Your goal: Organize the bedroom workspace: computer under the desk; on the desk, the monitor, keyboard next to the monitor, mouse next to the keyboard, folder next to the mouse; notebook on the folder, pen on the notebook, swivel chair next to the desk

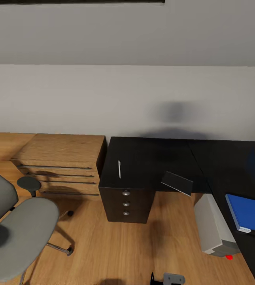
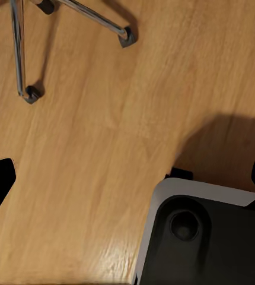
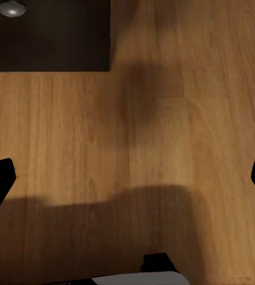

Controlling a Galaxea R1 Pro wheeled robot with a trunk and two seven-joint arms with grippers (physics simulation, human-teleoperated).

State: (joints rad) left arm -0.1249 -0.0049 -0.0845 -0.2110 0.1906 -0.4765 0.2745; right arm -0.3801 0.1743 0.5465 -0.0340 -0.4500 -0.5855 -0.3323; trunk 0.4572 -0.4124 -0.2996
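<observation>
The black desk [image 1: 151,158] runs from the centre to the right edge of the head view. A thin white pen [image 1: 119,169] lies on its left part. The dark notebook [image 1: 176,183] sits tilted at the desk's front edge. The blue folder [image 1: 248,213] lies flat on the desk's right wing. Beneath that wing stands the pale computer [image 1: 213,225]. The grey swivel chair [image 1: 16,233] is at the lower left, apart from the desk. My left gripper [image 2: 127,184] hangs open over bare floor near the chair's castors [image 2: 29,92]. My right gripper [image 3: 127,181] is open above the floor.
A light wooden drawer chest [image 1: 60,164] stands against the wall left of the desk. Under the desk's left end is a black three-drawer cabinet [image 1: 126,204], whose front and knob [image 3: 12,8] show in the right wrist view. Wood floor [image 1: 115,249] lies between chair and desk.
</observation>
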